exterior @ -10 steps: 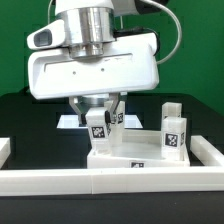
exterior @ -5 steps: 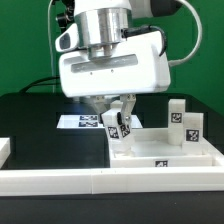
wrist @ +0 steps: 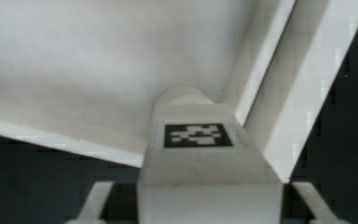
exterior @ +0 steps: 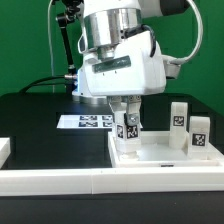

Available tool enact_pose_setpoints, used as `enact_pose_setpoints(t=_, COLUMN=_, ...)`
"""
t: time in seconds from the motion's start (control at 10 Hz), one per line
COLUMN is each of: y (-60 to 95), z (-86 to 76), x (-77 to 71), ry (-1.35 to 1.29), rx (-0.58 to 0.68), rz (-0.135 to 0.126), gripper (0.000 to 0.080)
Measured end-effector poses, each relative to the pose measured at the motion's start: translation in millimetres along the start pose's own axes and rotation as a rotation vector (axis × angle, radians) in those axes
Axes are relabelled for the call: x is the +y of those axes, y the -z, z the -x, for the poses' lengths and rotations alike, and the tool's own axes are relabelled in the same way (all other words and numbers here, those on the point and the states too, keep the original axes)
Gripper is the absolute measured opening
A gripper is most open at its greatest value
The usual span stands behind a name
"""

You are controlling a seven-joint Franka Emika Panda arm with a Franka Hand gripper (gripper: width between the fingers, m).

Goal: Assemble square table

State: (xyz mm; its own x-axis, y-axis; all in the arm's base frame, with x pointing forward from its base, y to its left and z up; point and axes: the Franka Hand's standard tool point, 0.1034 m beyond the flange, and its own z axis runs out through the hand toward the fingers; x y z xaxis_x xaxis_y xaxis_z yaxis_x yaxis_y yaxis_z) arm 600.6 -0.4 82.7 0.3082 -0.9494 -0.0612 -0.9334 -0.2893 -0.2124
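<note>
Your gripper (exterior: 128,127) was closed on a white leg (exterior: 129,126), held upright over the square tabletop (exterior: 165,156).

You had the tabletop lodged against the long white border wall (exterior: 110,180); two more legs (exterior: 189,127) stood on its two corners at the exterior view's right, leaving bare slab between. The marker board (exterior: 88,122) lay behind. Every tag showed only a black-and-white pattern, no readable writing.

One camera looks from the front, low and near; the wrist one looks down, very close; both see the white blocky tagged leg (exterior: 129,128) (wrist: 199,150).
</note>
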Motion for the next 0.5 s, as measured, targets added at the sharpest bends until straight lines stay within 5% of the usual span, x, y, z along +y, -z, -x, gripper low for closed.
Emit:
enact_pose_setpoints(t=0.1, y=-0.1, z=0.4, x=-0.1, ry=0.032, rx=0.000, rz=0.000, gripper=0.0338)
enact_pose_setpoints(t=0.2, y=0.0, z=0.3, x=-0.1, ry=0.078, rx=0.000, rz=0.000, gripper=0.0528)
enact_pose_setpoints(t=0.3, y=0.7, z=-2.8, x=-0.1, ry=0.171, rx=0.004, rz=-0.004, gripper=0.0612)
enact_pose_setpoints(t=0.5, y=-0.4, z=-3.9, x=0.9, ry=0.441, rx=0.006, rz=-0.001, gripper=0.0642)
